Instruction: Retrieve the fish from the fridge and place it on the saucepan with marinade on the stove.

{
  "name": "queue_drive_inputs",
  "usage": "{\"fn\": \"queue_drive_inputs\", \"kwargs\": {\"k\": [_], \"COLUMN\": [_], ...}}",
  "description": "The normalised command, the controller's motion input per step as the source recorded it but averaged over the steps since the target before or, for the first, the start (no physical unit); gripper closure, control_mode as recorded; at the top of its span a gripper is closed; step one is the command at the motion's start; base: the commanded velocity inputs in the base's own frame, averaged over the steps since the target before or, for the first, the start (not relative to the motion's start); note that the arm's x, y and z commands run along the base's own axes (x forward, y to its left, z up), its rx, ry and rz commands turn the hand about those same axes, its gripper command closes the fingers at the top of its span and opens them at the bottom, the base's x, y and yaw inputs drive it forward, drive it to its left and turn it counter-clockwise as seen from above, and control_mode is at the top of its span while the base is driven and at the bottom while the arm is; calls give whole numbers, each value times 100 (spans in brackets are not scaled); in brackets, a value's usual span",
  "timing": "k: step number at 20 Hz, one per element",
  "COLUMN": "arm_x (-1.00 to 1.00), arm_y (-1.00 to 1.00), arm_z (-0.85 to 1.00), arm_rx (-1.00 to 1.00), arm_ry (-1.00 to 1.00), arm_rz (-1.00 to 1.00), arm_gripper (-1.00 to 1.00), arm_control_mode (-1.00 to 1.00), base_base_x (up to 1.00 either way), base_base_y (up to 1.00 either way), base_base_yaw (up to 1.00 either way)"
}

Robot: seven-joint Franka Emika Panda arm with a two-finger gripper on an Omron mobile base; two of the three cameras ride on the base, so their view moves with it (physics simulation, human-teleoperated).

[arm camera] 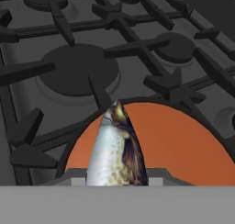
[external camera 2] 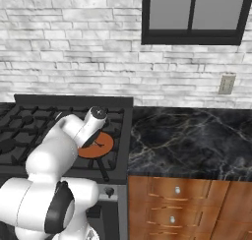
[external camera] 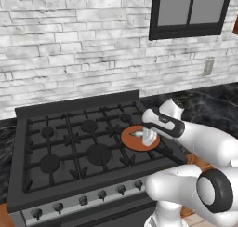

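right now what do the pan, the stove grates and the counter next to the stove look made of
Pan: probably coated metal, matte black rim, flat orange-brown inside.
Stove grates: likely cast iron, dull black, thick bars.
Counter: apparently polished stone, black with pale veins.

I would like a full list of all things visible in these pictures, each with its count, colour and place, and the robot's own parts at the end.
stove: one, black with a silver front edge, against the brick wall.
knobs: several, grey, along the stove's front edge.
pan: one, black rim, orange-brown inside, on the stove's right side.
fish: one, silvery-grey, held over the pan.
counter: one, dark marble, right of the stove.
drawers: brown wood, under the counter.
brick wall: white-grey, behind the stove.
window: one, dark frame, above the counter.
outlet: one, pale, on the wall.
arm: one, white with dark joints, reaching over the stove.
pincer: one, shut on the fish, over the pan.
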Motion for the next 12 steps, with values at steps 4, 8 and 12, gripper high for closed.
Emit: {"fn": "queue_drive_inputs", "kwargs": {"k": [4,8,12], "arm_x": [8,11,8], "arm_y": [1,0,0], "arm_z": [-10,0,0], "arm_rx": [0,0,0], "arm_ry": [0,0,0], "arm_rz": [0,0,0], "arm_gripper": [100,100,100], "arm_control_mode": [-100,-100,-100], "base_base_x": [0,0,0], "base_base_y": [0,0,0], "base_base_yaw": [0,0,0]}}
